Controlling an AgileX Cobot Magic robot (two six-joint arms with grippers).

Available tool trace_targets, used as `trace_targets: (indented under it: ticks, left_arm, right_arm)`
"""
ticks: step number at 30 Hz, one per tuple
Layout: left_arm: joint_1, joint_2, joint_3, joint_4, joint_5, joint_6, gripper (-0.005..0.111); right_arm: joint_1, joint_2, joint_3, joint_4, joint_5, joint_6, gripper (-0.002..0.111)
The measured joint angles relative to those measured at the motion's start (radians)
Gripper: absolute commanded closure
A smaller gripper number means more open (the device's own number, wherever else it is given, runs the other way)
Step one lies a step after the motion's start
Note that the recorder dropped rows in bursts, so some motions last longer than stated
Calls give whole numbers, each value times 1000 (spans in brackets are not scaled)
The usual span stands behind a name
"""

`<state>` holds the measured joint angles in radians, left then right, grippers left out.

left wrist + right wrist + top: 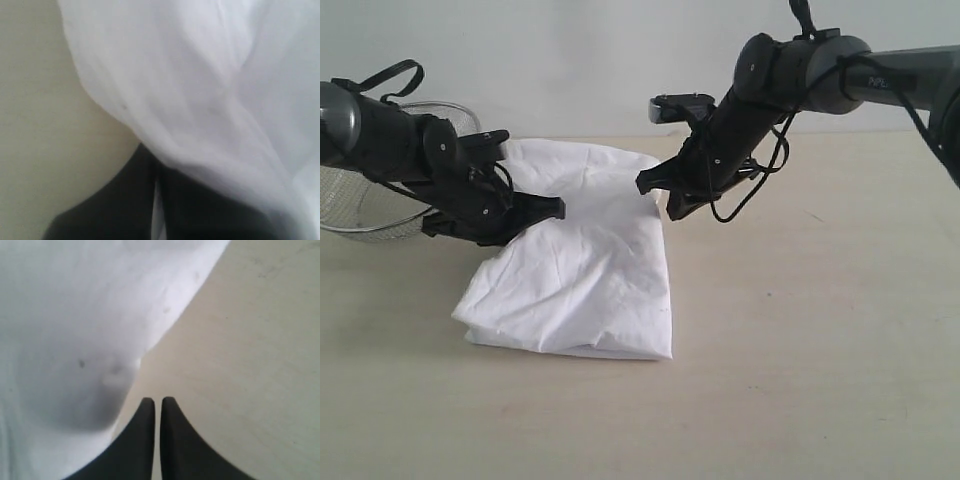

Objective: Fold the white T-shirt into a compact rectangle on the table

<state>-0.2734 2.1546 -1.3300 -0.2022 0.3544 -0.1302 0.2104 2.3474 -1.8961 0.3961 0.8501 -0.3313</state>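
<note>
The white T-shirt point(582, 262) lies as a rumpled, roughly folded bundle on the table point(820, 330), its back part raised; no lettering shows. My left gripper point(556, 207) reaches in over the shirt's left side. In the left wrist view its dark fingers point(125, 205) are closed with a thin strip of white cloth between them, and the shirt point(200, 90) drapes over their tips. My right gripper point(645, 183) hovers at the shirt's upper right corner. It is shut point(160, 401) with nothing in it, just beside the cloth edge point(75, 340) over bare table point(250, 365).
A steel mesh bowl point(360, 205) stands at the far left behind the left arm. A loose black cable point(760, 185) hangs off the right arm. Bare tabletop stretches in front of and to the right of the shirt.
</note>
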Motion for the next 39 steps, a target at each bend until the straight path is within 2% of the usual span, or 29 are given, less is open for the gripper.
trace_targets:
  ticks: [12,22,30,39]
  left_arm:
    - [-43,20,-78,-6,41,0,102]
    - [-92,30,-129,-23,61,0,102]
    - [-87,9,-128,29,160,25,102]
    - [-9,-144,-113,45,234,38,102]
  right_arm:
    - [-103,-4,0,56,45,-20,108]
    - [-138,-72,0,85,142,-57,108]
    - [-149,-133,14,106,229,-46,108]
    - [-151,-185,246,298,151,-164,108]
